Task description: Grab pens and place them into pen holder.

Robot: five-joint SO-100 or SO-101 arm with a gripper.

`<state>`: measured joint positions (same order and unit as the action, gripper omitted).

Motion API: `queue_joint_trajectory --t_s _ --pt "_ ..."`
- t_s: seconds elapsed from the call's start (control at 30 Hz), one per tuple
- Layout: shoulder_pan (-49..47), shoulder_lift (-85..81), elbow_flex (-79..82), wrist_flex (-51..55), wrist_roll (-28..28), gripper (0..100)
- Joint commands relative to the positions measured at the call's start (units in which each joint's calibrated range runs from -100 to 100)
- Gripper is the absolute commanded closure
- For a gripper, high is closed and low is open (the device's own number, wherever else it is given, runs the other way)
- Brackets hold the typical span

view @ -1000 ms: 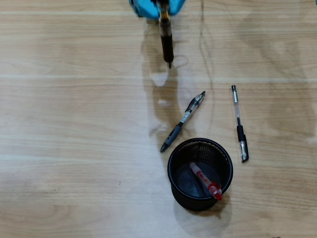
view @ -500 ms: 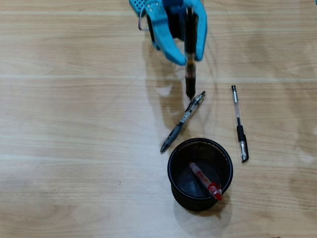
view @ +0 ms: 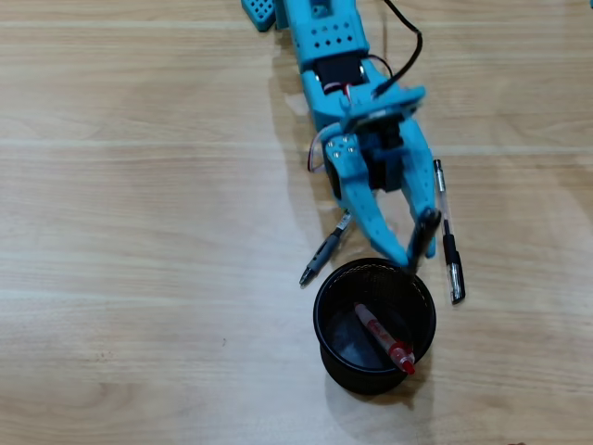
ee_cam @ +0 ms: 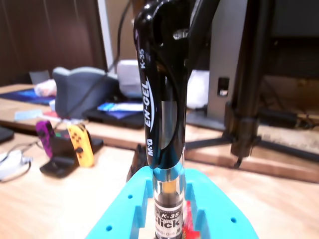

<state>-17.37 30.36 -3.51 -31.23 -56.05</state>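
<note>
A pale wood-grain counter (view: 139,232) fills the overhead view; the wrist view looks out over it to a cluttered room with a black stand (ee_cam: 251,84) and two small controllers, purple and orange (ee_cam: 67,142).

The black pen (view: 423,239) stands nearly upright, clamped between the blue fingers (view: 375,218), its lower end just above the rim at about 1 o'clock of the pen holder (view: 326,345). In the wrist view the same black pen (ee_cam: 162,99) rises straight up from between the fingers (ee_cam: 124,209), its printed barrel and clip close to the lens. The gripper (view: 408,255) is closed narrowly on the pen.

Inside the black mesh holder, the red and clear pen (view: 384,338) leans from the centre toward the 5 o'clock wall.

At the holder's 11 o'clock, the grey and clear pen (view: 322,258) lies on the counter, its upper part hidden under the gripper. At the holder's 2 o'clock, the clear pen with the black cap (view: 448,236) lies roughly along 12 to 6, just beside the held pen.

The blue arm (view: 329,46) reaches in from the top edge, with a black cable (view: 408,37) looping beside it.
</note>
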Motion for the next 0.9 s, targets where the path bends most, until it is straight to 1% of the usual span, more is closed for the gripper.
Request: queue_joint_trajectory --t_s 0.0,0.43,0.6,0.63,0.8,0.87 --pt "1.61 1.51 -4.38 -0.58 0.20 98" --pt "3.88 3.19 -4.38 -0.58 -0.01 97" --pt "3.61 3.11 -4.38 -0.58 0.20 86" --pt "3.52 3.02 -4.38 -0.58 0.20 86" --pt "3.52 2.60 -4.38 -1.01 0.20 88" --pt "3.52 0.92 -3.84 -0.67 0.25 90"
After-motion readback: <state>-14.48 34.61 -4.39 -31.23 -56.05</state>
